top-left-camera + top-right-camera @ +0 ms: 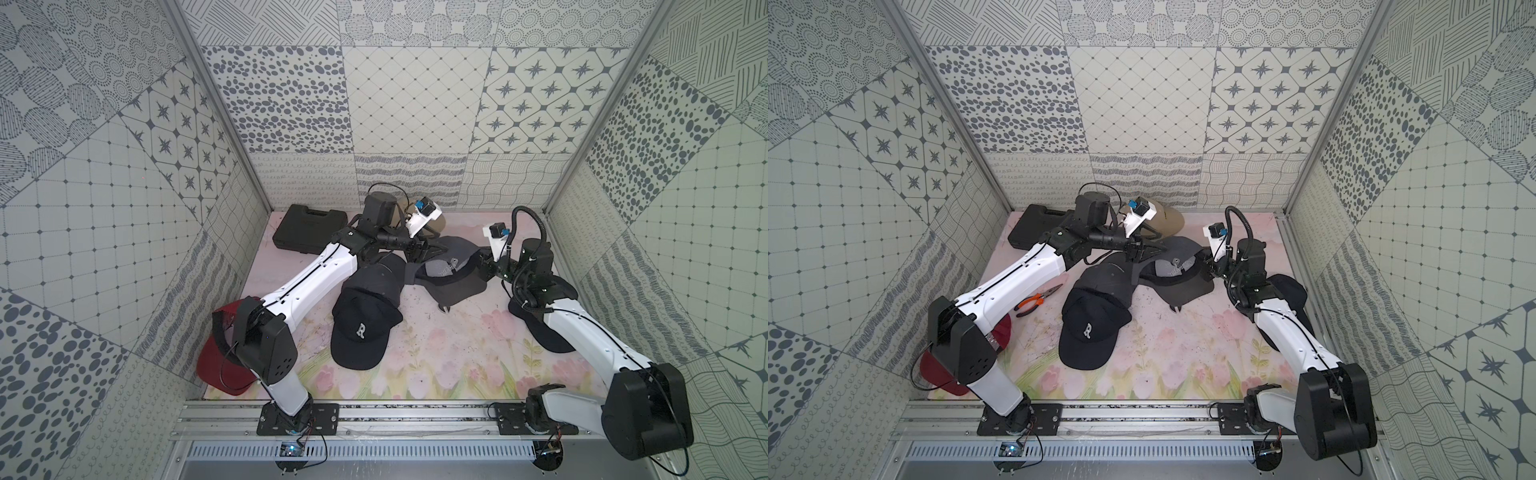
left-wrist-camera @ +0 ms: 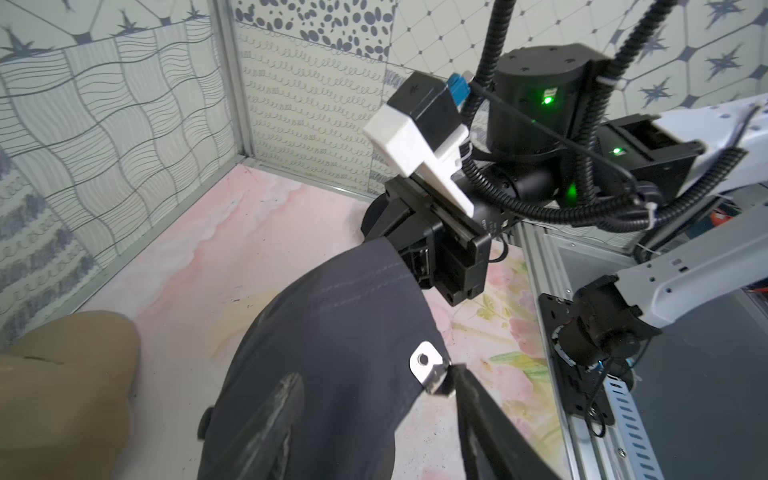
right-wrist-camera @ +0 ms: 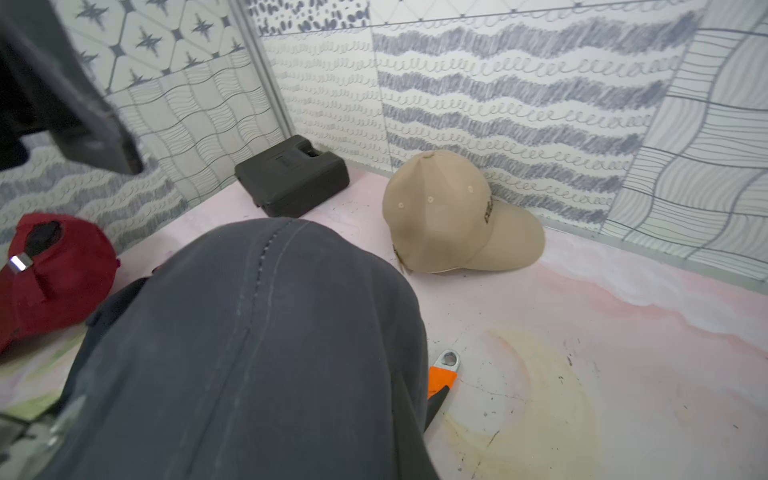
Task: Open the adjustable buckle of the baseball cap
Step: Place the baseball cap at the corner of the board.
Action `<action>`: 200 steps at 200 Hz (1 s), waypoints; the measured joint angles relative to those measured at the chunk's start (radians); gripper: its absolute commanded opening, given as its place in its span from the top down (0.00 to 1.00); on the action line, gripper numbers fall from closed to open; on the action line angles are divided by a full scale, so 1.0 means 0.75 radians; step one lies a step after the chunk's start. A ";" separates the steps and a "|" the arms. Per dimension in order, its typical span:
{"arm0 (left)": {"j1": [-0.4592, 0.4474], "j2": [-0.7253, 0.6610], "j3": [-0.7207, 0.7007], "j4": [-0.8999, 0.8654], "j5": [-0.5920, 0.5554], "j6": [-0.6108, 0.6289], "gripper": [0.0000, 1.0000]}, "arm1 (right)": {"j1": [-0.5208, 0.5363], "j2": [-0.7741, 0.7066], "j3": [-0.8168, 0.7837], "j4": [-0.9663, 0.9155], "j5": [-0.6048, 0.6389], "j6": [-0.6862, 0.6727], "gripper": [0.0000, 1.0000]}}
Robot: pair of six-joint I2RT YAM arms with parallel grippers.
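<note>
apparently midway: the grey cap (image 1: pixel 451 270) is held up above the middle of the table (image 1: pixel 436 357), the right gripper (image 2: pixel 417 257) clenched on its fabric. the left gripper (image 2: pixel 372 374) stands spread, one finger (image 2: pixel 478 415) touching the metal buckle (image 2: pixel 428 368), which looks levered up; whether it is fully released i cannot tell.

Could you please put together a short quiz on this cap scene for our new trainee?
1. True or false: the right gripper is shut on the grey cap's fabric.
2. Which cap lies nearest the back wall? A) red B) tan cap C) navy
3. Fill in: the left gripper's jaws, beside the silver buckle, stand ____.
Key: 1 true; 2 B; 3 open.
</note>
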 measured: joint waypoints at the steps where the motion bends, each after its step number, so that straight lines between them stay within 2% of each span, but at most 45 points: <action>1: 0.000 -0.002 -0.002 0.002 -0.008 -0.002 0.40 | -0.002 0.001 0.003 -0.002 0.001 0.004 1.00; 55: 0.000 -0.047 -0.097 0.082 -0.260 -0.094 0.40 | -0.194 0.087 0.174 -0.015 0.156 0.427 1.00; 97: 0.000 -0.053 -0.141 0.111 -0.368 -0.140 0.40 | -0.378 0.278 0.241 0.064 0.234 0.793 1.00; 139: 0.000 -0.053 -0.168 0.126 -0.460 -0.169 0.40 | -0.478 0.538 0.375 0.062 0.382 0.998 1.00; 172: 0.000 -0.051 -0.172 0.127 -0.521 -0.175 0.40 | -0.500 0.722 0.495 0.032 0.451 1.057 1.00; 185: 0.000 -0.048 -0.172 0.127 -0.542 -0.176 0.40 | -0.500 0.777 0.537 0.015 0.461 1.067 0.93; 200: 0.000 -0.044 -0.172 0.127 -0.567 -0.176 0.39 | -0.500 0.814 0.556 -0.003 0.479 1.083 0.74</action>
